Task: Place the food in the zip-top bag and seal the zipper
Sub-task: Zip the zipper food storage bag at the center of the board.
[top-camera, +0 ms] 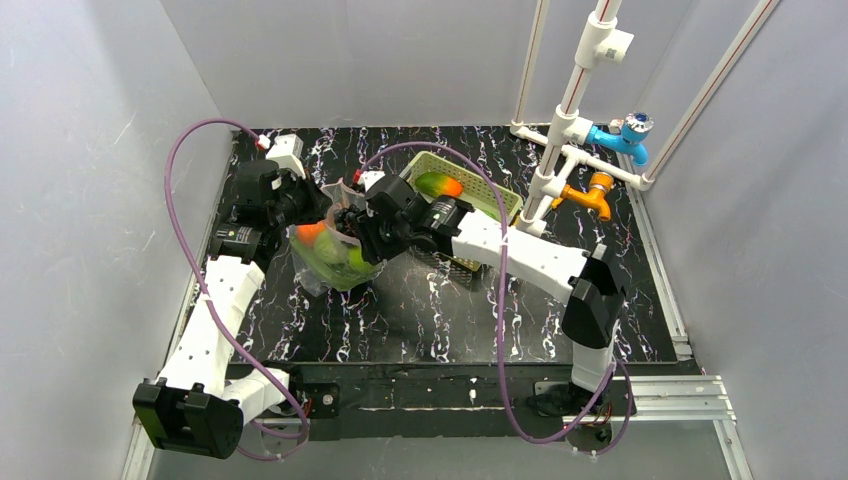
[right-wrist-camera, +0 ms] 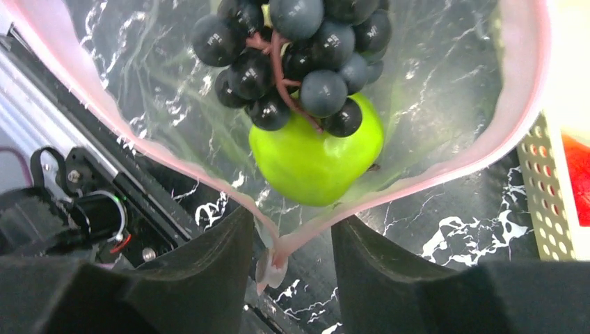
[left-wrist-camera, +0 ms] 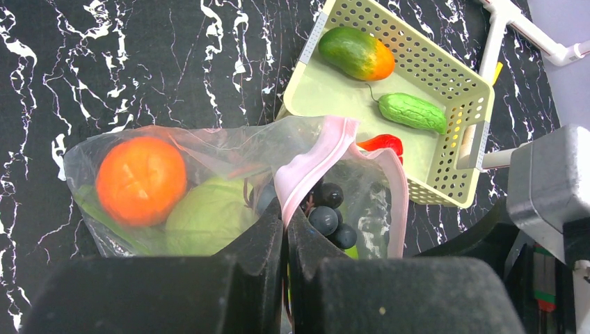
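The left gripper (left-wrist-camera: 285, 210) is clamping the zipper (left-wrist-camera: 314, 158) between closed fingers; the right gripper (right-wrist-camera: 292, 224) is holding its fingers apart, a bend of the zipper lying between them.

A: Cream lattice basket (top-camera: 497, 192), resting on black white-veined surface (top-camera: 420, 310)?
B: Yes. Just right of basket, upright white pipe frame (top-camera: 575, 90). Farther right of basket, blue valve (top-camera: 628, 135) and orange valve (top-camera: 590, 192) fixed on the pipes.
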